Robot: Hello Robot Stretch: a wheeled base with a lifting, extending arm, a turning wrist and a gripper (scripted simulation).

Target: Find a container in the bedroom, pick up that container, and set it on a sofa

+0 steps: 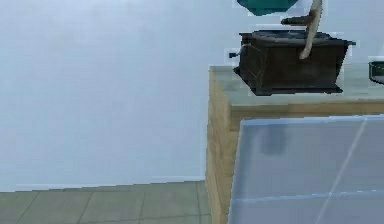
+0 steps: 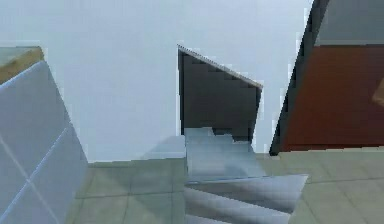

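The near blue cabinet (image 1: 300, 170), right, could get bumped driving on, maybe shaking its record player (image 1: 292, 62). The gripper's jaws: cannot tell.

Lighting: bright, even, diffuse throughout both views. Wall (image 1: 100, 90): uniformly lit; soft grey shadow low down in arm side view. Gramophone (image 1: 290, 62): dark, faint shadow at its base on worktop (image 1: 222, 85). Door (image 2: 340, 95): upright edge leans near arm side view's right.

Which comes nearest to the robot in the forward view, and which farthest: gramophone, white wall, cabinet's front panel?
1. Cabinet's front panel, lower right.
2. Gramophone, on the cabinet top, upper right.
3. White wall, behind both, left.
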